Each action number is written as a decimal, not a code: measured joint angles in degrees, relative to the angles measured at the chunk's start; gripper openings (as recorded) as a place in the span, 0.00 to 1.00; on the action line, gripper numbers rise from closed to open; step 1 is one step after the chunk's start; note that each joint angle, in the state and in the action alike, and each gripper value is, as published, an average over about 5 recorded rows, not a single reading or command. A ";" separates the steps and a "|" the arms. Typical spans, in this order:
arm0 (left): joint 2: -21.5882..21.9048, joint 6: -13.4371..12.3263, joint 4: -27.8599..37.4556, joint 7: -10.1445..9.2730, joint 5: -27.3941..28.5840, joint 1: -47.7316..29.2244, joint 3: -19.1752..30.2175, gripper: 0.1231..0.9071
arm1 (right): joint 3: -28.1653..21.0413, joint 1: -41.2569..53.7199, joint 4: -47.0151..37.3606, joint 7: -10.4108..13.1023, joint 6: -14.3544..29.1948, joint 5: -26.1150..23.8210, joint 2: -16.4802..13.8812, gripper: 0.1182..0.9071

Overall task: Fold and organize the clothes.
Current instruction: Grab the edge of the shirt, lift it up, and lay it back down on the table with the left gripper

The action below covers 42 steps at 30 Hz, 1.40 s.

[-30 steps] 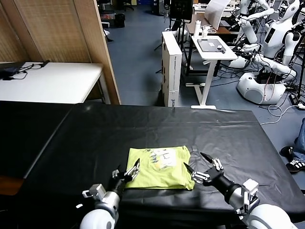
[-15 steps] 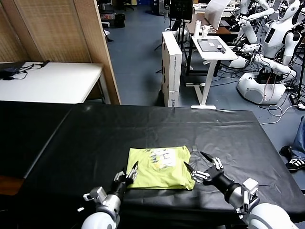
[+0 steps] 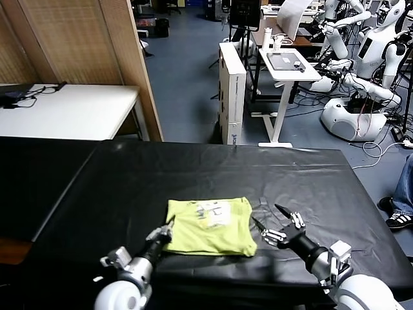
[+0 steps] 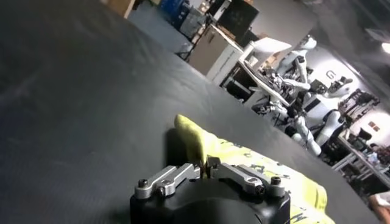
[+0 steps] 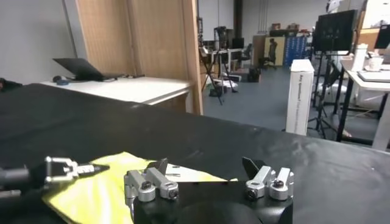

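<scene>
The clothes are one lime yellow-green T-shirt [image 3: 210, 226], folded into a rectangle with a white print facing up. It lies on the black table [image 3: 193, 174] near the front edge. My left gripper [image 3: 168, 227] is at the middle of the shirt's left edge. In the left wrist view that gripper [image 4: 204, 165] is shut, with the T-shirt's [image 4: 256, 167] edge pinched between the tips and a corner raised. My right gripper [image 3: 265, 214] stands open just off the shirt's right edge, holding nothing. The right wrist view shows the right gripper [image 5: 205, 164] spread wide in front of the T-shirt [image 5: 103, 189].
A black cover drapes the whole table and its front edge is close below both arms. Beyond the table stand a white side table [image 3: 64, 110], a tall white box [image 3: 232, 90], a white desk [image 3: 290, 68] and parked white robots [image 3: 361, 71].
My left gripper went from open to shut on the middle of the shirt's left edge. The shirt's left edge shifted slightly left. The right gripper stayed open, almost in place.
</scene>
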 joint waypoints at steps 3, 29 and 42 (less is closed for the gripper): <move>5.61 0.47 -0.38 -0.31 -3.59 -0.08 -2.61 0.07 | -0.23 0.41 -0.79 0.19 -0.07 -0.88 0.75 1.00; 28.06 7.67 -10.75 -9.97 -17.45 -1.48 -14.44 0.07 | -0.58 -0.92 -3.34 0.57 -0.05 -4.29 5.38 1.00; 9.48 7.30 -2.88 -11.68 -8.66 -11.43 13.07 0.08 | -2.24 -1.39 -1.94 1.13 -1.38 -5.01 7.02 1.00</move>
